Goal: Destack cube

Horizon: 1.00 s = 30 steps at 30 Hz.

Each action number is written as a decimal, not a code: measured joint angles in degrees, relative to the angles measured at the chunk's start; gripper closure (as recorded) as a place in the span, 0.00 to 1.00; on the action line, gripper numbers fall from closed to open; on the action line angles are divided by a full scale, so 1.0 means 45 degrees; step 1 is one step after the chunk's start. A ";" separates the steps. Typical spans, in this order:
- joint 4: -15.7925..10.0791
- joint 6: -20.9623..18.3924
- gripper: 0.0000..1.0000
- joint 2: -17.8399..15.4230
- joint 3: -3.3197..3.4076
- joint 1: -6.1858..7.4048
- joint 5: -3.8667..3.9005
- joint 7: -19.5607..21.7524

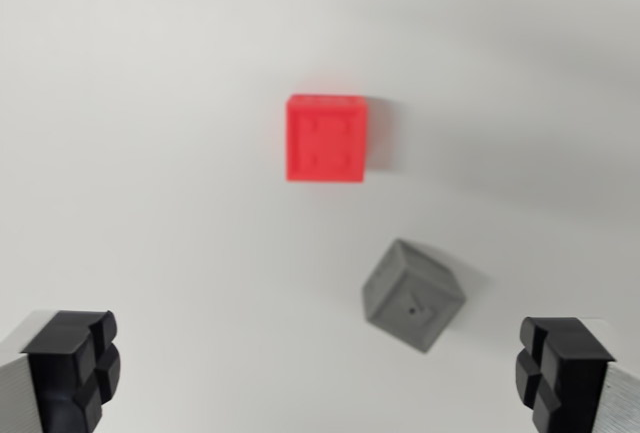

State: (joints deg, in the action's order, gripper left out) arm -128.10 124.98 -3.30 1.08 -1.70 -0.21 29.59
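- Black rubber, that is my left fingertip (72, 368), low at the wrist view's left, with bare white table (150, 153) under it and nothing against the pad.
- Moving right, the red cube (326, 138) sits square on the table, farther from me than anything else and a little left of the middle of my gap.
- Right of it and nearer to me lies the grey cube (412, 296), turned at an angle, resting on the table by itself; the two cubes are apart, not touching and not stacked.
- Far right, my other fingertip (560, 373) mirrors the first, so my gripper (316, 371) stands spread wide and holds nothing.
- I judge the destacking itself done: each cube has its own spot on the table, and I hang above them, released.
- If anything is left, it is only to lift clear without brushing the grey cube, which lies closest to my right finger.
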 joint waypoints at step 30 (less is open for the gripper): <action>0.0335 -0.0602 0.00 -0.0248 0.0000 0.0000 0.0003 0.0004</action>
State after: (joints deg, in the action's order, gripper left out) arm -126.59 122.27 -4.41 1.08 -1.70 -0.20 29.61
